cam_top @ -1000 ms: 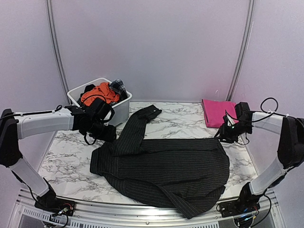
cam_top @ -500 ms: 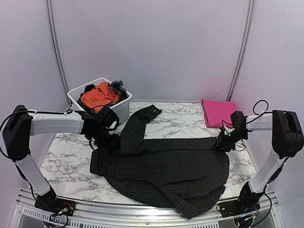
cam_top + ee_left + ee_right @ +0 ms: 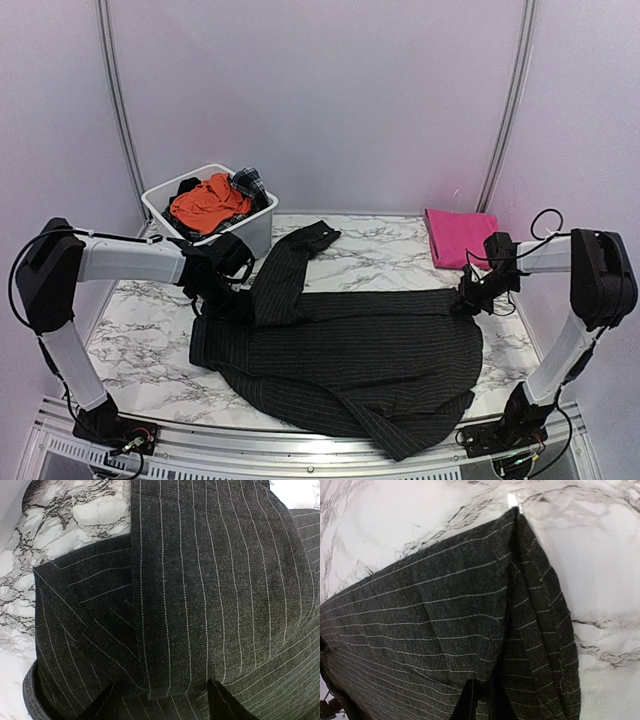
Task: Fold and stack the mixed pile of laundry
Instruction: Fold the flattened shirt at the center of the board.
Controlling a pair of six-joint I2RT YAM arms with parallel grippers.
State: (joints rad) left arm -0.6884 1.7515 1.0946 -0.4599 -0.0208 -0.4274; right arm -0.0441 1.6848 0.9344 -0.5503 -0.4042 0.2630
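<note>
The black pinstriped shirt (image 3: pixel 350 350) lies spread over the middle and the near part of the marble table (image 3: pixel 140 340), and its near part reaches the front edge of the table. One sleeve (image 3: pixel 295 265) is folded up over the body and points to the far side, with its cuff close to the white tub (image 3: pixel 258 232). The left gripper (image 3: pixel 228 300) is low at the left shoulder of the shirt, just where this sleeve begins. In the left wrist view its fingers (image 3: pixel 107 702) stand spread apart, one on each side of the folded sleeve band. The cloth lies flat under them, and they do not squeeze anything that I can see. The right gripper (image 3: pixel 468 300) is at the right edge of the shirt, down near the table surface. In the right wrist view its fingers (image 3: pixel 469 700) are pressed almost together and pinch a fold at the edge of the shirt, which rises a little into a ridge in front of them. The pink cloth (image 3: pixel 458 237) lies folded flat at the far right corner of the table, apart from the shirt. In the tub, at the far left corner, sit the orange garment (image 3: pixel 205 200) and the small plaid piece (image 3: pixel 250 183), with something black beside them.
</note>
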